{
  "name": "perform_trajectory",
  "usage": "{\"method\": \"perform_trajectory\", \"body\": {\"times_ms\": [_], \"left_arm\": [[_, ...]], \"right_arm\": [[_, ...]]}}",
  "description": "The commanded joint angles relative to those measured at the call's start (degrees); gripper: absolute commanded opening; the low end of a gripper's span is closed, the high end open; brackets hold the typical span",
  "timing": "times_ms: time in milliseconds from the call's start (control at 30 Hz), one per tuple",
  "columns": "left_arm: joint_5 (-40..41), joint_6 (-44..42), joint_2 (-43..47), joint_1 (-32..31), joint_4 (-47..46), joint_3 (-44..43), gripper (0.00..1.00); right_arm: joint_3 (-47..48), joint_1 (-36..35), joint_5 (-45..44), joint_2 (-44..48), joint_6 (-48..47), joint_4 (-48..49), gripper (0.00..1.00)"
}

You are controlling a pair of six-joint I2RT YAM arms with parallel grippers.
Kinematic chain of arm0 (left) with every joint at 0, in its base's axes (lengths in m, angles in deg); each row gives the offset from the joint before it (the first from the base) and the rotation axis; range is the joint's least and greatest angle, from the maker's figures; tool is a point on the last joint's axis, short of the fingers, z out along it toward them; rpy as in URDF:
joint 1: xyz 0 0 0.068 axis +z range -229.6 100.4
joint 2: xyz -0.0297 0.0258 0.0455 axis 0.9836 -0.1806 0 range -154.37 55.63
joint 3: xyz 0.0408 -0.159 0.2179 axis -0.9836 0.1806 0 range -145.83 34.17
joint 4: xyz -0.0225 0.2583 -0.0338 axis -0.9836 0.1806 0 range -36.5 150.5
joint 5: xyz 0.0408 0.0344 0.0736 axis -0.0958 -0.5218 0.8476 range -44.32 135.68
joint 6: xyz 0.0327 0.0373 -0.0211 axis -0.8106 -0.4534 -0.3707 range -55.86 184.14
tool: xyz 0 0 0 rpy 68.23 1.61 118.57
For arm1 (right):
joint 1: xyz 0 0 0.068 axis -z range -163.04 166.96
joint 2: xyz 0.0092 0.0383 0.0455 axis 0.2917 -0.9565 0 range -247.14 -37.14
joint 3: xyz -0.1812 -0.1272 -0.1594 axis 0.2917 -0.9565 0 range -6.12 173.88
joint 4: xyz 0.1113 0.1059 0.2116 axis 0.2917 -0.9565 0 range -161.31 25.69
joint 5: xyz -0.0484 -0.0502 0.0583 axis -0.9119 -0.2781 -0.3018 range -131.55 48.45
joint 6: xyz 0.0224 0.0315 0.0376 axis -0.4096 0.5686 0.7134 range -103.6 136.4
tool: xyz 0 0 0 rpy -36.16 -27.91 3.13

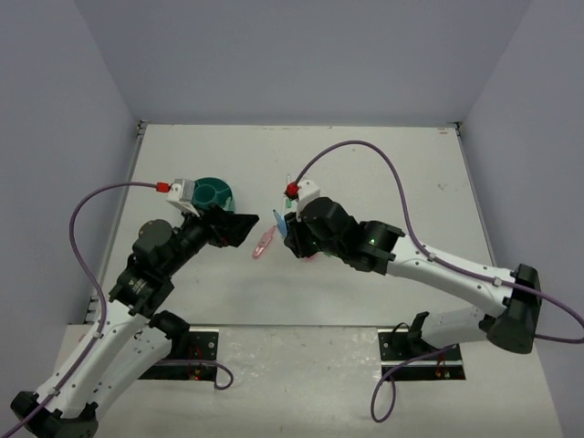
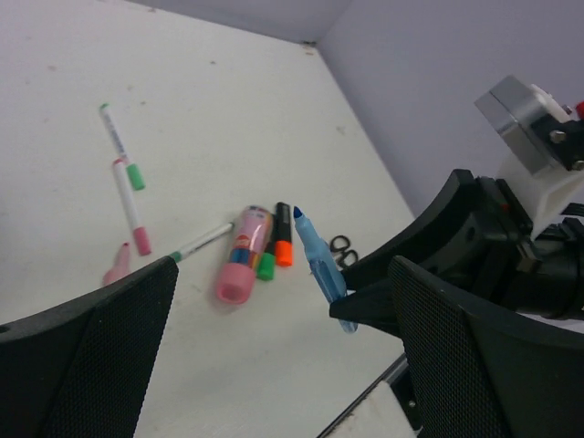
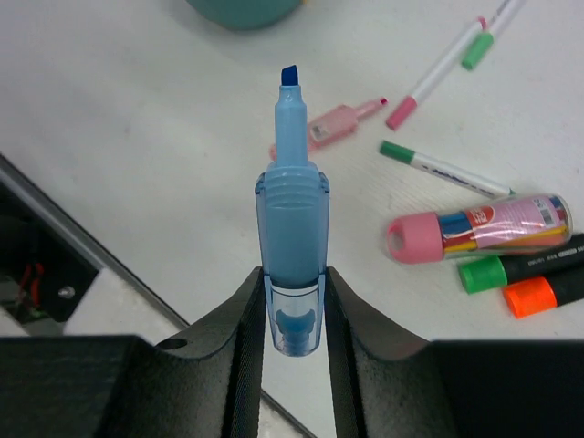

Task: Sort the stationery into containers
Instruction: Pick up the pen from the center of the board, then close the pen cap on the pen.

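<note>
Two black fingers of the right gripper (image 3: 294, 301) pinch the rear end of a blue highlighter (image 3: 292, 205), held clear of the table with its bare chisel tip pointing straight away from the wrist. Ahead of that tip, roughly along the same long axis, the teal organiser (image 3: 245, 7) shows at the top edge of the right wrist view. From above it lies to this gripper's left and a little farther back, so the carry probably runs that way. The left gripper (image 1: 239, 228) hangs nearer the organiser, fingers spread, holding nothing. A pink tube (image 3: 474, 226), a green highlighter (image 3: 511, 272), an orange highlighter (image 3: 540, 294) and white pens (image 3: 452, 171) lie loose on the white table (image 1: 383, 164), which has pale walls (image 1: 301, 55) around it.
</note>
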Motion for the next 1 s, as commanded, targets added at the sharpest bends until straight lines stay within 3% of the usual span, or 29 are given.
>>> {"method": "perform_trajectory", "body": {"times_ms": [0, 200, 433, 633, 800, 967], "left_arm": [[-8.8, 10.6, -0.5, 0.2, -20.3, 3.2, 1.0], [-13.8, 16.1, -6.4, 0.2, -33.0, 5.6, 0.91], [-13.9, 17.2, -10.5, 0.1, -34.1, 6.2, 0.69], [-16.9, 18.7, -12.9, 0.1, -37.5, 7.0, 0.43], [-20.4, 20.5, -14.8, -1.1, -41.7, 6.9, 0.34], [-19.0, 18.7, -15.6, -1.3, -38.3, 5.2, 0.01]], "right_arm": [[-2.2, -2.3, -3.9, 5.0, 2.2, 6.1, 0.0], [0.8, -6.1, -6.2, 7.3, 1.7, 6.7, 0.0], [3.0, -6.9, -6.3, 6.7, 1.1, 6.5, 0.0], [4.1, -7.0, -6.2, 6.3, 0.4, 7.1, 0.0], [6.1, -7.0, -7.4, 4.5, -0.9, 6.5, 0.0], [6.0, -7.0, -7.5, 4.5, -1.1, 6.3, 0.0]]}}
